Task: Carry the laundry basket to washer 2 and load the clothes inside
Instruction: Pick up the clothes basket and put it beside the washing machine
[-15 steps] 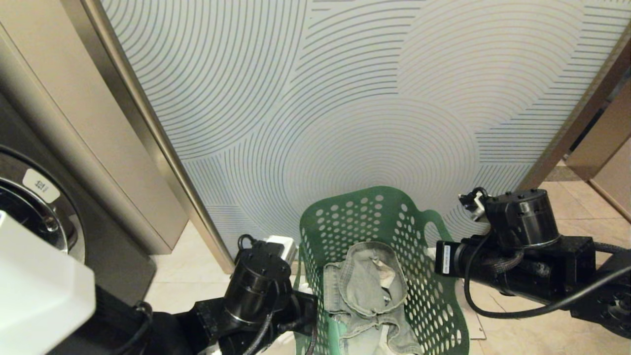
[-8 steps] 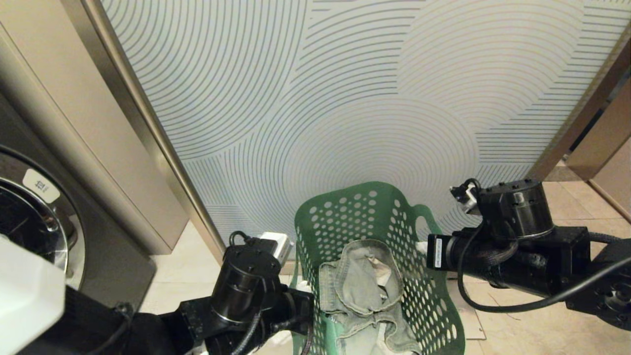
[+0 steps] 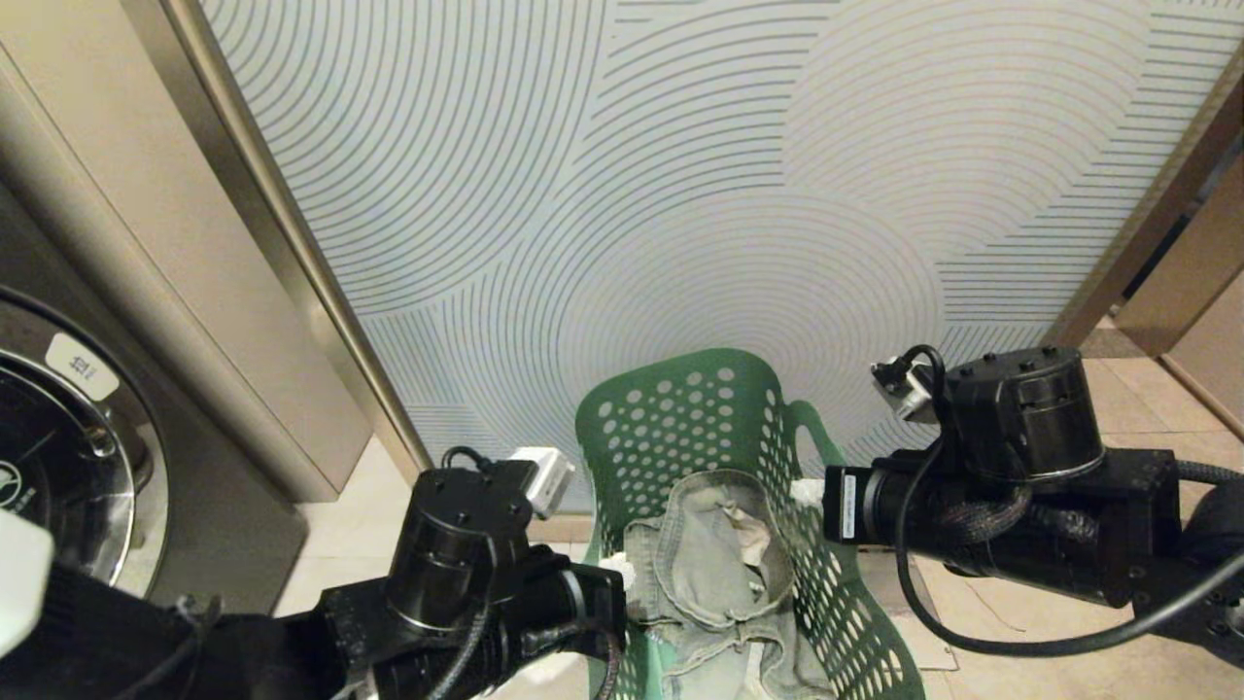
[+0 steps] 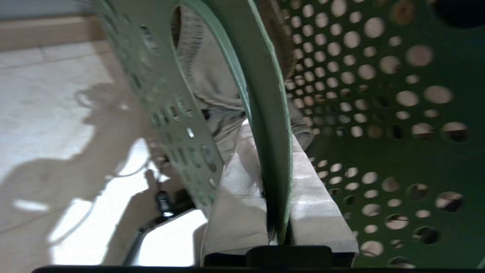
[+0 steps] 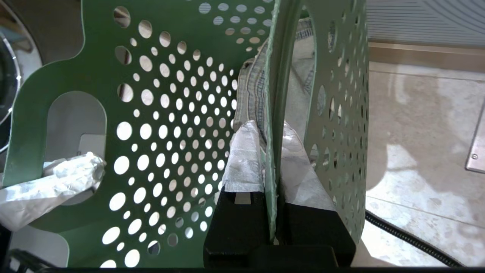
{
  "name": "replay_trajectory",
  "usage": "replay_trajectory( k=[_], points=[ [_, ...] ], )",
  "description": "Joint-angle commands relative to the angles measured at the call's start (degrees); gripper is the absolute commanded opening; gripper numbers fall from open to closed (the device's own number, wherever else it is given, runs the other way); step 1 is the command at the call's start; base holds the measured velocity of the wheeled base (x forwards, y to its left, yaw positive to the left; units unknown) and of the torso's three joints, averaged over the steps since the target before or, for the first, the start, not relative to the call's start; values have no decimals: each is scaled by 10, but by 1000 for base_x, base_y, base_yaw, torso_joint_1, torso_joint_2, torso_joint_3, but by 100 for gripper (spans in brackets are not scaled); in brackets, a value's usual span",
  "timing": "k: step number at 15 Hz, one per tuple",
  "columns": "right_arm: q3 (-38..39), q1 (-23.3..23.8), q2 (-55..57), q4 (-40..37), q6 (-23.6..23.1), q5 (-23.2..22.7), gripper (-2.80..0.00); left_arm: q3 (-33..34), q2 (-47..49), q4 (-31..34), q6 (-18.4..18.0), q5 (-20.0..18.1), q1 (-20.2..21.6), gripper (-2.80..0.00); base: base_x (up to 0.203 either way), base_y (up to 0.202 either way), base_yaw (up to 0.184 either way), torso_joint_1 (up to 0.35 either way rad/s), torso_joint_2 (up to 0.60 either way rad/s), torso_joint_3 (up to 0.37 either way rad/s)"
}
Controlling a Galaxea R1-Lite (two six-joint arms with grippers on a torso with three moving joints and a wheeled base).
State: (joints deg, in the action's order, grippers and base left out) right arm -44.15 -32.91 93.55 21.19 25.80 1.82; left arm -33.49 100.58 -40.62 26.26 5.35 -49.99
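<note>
left gripper (image 4: 271, 189) clamped, right gripper (image 5: 271, 167) clamped — arms level

Warm, even indoor light. Head view sharp; straight frames bow toward the edges. Left wrist view smeared with motion blur; the floor (image 4: 57, 125) carries hard shadows and blown-out patches at 7 o'clock. Right wrist view crisp; glare on the floor at 4 o'clock.

The perforated green plastic laundry basket (image 3: 739, 467) is held above the beige tiled floor (image 3: 1030, 671) before the line-patterned frosted glass panel (image 3: 680, 175), holding crumpled grey-green denim clothes (image 3: 714, 564), with the steel-rimmed front-loading washer (image 3: 68, 467) far to its left.
</note>
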Motion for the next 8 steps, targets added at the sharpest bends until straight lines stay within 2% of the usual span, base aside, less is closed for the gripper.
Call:
replay_trajectory(
  k=[1,8],
  points=[
    [-2,-7,-1,2,1,-1,-280,0,-9,-3,10,-2,1,-280,0,0,0,0,0,0],
    [6,-14,-2,-25,14,-1,-280,0,-7,0,11,5,-2,-280,0,0,0,0,0,0]
  ],
)
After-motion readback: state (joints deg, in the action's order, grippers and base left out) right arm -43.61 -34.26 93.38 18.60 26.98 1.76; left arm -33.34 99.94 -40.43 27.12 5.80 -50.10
